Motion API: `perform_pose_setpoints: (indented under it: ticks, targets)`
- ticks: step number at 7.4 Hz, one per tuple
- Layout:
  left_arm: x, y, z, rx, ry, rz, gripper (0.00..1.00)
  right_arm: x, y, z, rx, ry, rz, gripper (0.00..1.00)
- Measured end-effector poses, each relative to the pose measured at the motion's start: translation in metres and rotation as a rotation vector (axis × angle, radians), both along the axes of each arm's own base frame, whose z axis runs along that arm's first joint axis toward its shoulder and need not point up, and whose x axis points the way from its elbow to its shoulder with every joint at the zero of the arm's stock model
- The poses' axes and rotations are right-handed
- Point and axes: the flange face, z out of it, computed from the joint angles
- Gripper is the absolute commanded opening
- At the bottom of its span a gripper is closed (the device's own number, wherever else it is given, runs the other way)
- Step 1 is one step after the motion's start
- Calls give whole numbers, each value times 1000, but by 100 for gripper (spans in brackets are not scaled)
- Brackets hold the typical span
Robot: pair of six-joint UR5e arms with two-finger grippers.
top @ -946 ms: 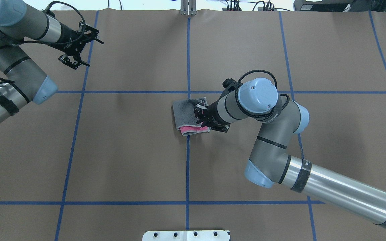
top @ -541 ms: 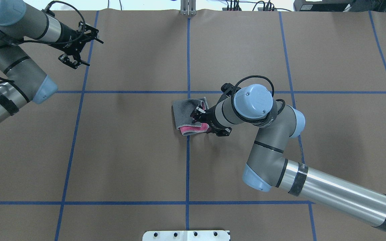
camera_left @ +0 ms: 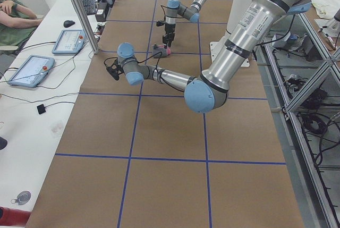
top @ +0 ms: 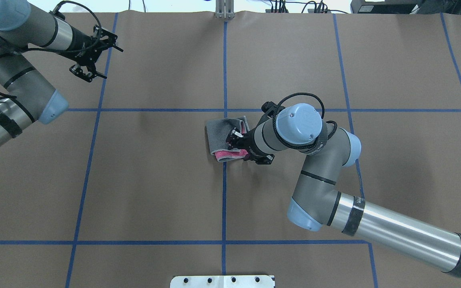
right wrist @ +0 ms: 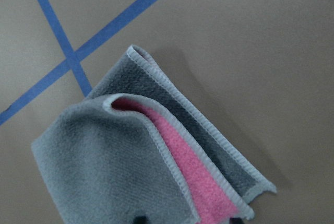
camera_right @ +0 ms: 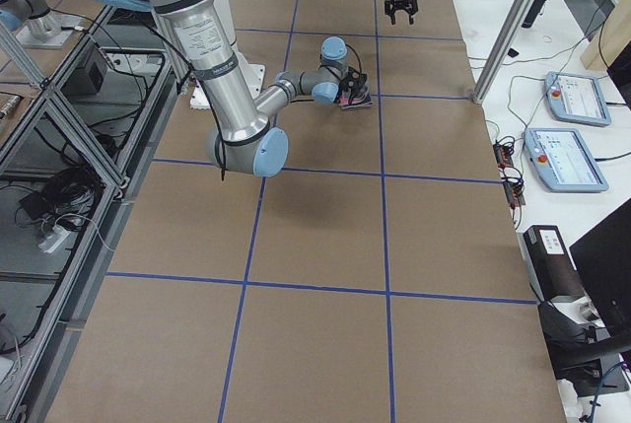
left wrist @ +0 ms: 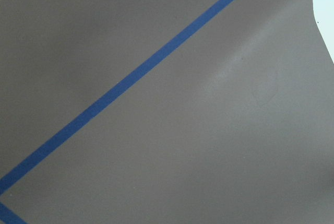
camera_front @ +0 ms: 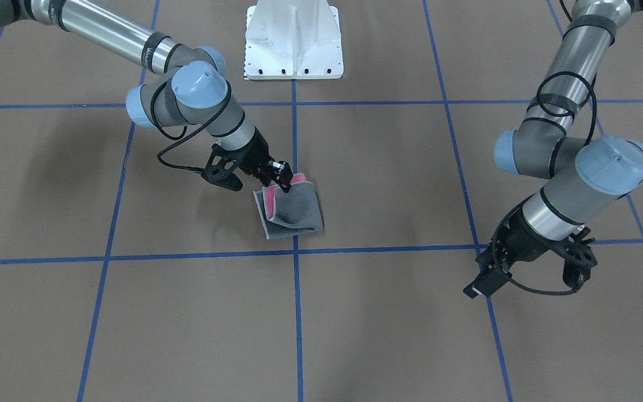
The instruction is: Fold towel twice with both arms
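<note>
The right pincer (top: 235, 138) is part-open over the folded towel (top: 218, 136), mid table (top: 154, 180); the left pincer (top: 89, 64), released, hangs well apart.

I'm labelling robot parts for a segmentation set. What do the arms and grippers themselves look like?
The left arm and right arm are silver-grey tubes with light blue joint caps and black bands. Black looping cables run to the black, open-framed left gripper and right gripper.
</note>
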Motion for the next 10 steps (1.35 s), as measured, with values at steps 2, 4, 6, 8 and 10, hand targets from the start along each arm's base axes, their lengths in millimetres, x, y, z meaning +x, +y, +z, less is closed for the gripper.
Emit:
perform_pose_setpoints:
  ticks: [2,4,6,8,10]
  targets:
    - [-2,-1,0,1,1,-3,99,-2,0,-1,0,1,0,12]
    - [-3,-2,-1,1,1,-4,99,-4,-2,-4,3,-1,3,0]
    - [-4,-2,-1,0,1,-6,99,-4,-2,-5,4,-3,3,0]
    - [-5,-3,-1,0,0,-7,99,0,-2,-9,7,-12,5,0]
    - [-6,-3,-1,0,1,-8,99,18,-12,-12,9,-26,-1,0]
